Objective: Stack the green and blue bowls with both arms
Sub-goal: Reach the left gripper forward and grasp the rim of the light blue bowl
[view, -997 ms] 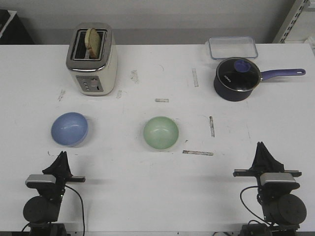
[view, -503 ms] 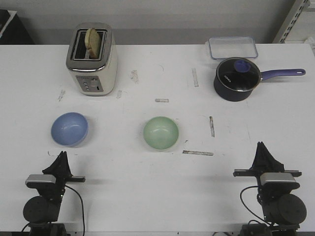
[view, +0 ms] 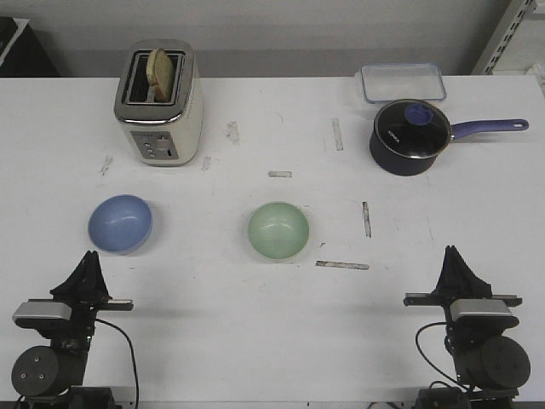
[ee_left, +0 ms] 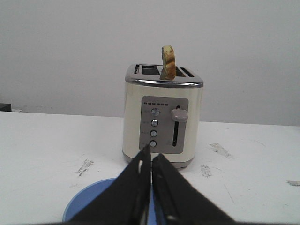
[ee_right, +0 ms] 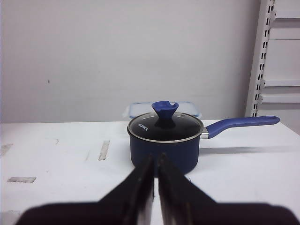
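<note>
Your left hand [view: 88, 262] and right hand [view: 454, 258] sit pressed together, empty, at the frame's bottom corners. The blue bowl [view: 120, 223] and green bowl [view: 278, 231] lie apart mid-desk [view: 255, 324].

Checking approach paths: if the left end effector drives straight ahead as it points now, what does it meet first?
Most likely the blue bowl: it lies just ahead of the shut left end effector on the table. The toaster stands beyond it. If the path clears the bowl's rim, the toaster comes next; height is unclear.
</note>
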